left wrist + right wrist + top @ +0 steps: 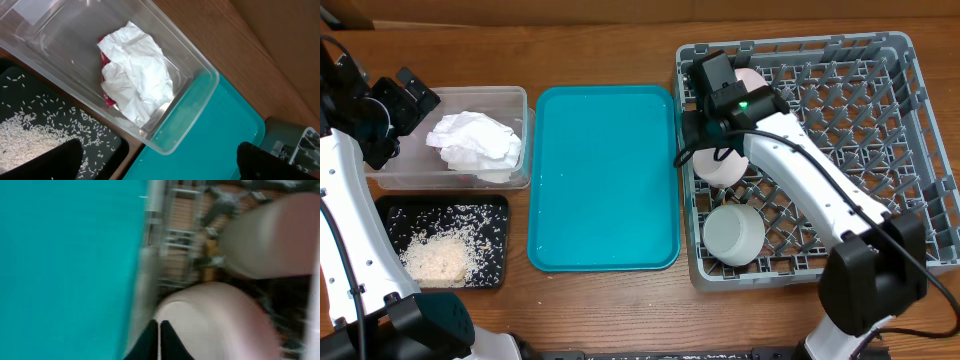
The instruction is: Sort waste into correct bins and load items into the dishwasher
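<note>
Overhead, your right hand [698, 148] is pressed together, pinching nothing, just beside the whitish-pink bowl [722, 168] at the dish rack's [840, 90] left edge; a careless swing could topple that bowl. Meanwhile your left hand [398, 108] hangs spread over the clear tub [440, 178].

Open lane above the teal tray [603, 178]
Left of it, a napkin [475, 143] heaps in the clear tub [395, 175] and rice [435, 258] covers the black tray [490, 210]; right of it, the whitish bowl [720, 165], the grey-green bowl [733, 233] and the right arm [800, 170] crowd the dish rack [910, 60] along its near side.
</note>
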Tool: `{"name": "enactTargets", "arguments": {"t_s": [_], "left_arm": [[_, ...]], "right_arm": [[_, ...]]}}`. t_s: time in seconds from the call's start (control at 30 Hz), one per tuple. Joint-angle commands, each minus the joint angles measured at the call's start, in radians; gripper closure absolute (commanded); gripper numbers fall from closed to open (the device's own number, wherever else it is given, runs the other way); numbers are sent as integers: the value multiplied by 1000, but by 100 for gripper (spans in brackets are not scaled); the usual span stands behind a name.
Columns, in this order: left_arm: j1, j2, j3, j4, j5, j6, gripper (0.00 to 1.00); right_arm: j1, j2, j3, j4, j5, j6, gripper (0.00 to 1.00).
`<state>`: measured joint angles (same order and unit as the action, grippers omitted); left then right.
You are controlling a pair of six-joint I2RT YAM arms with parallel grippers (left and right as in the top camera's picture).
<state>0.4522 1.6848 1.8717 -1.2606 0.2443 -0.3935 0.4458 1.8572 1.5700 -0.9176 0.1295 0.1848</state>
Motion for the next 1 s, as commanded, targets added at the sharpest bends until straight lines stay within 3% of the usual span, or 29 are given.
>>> {"name": "enactTargets", "arguments": {"t_s": [0.0,0.13,0.47,0.77,0.97], "left_arm": [[-2,-3,22,1,8,-11,0],[-2,-3,22,1,8,-11,0],[-2,-3,22,1,8,-11,0],[-2,-3,22,1,8,-11,0],[-2,-3,22,1,8,-11,0]], "right_arm": [[-27,-13,6,-4,206,3,96],[-52,-31,24,-49,252,6,96],[-203,-41,34,-134,339,212,96],[-284,-42,36,-154,109,199,95],[-276,-43,55,-151,-111,119,83]]}}
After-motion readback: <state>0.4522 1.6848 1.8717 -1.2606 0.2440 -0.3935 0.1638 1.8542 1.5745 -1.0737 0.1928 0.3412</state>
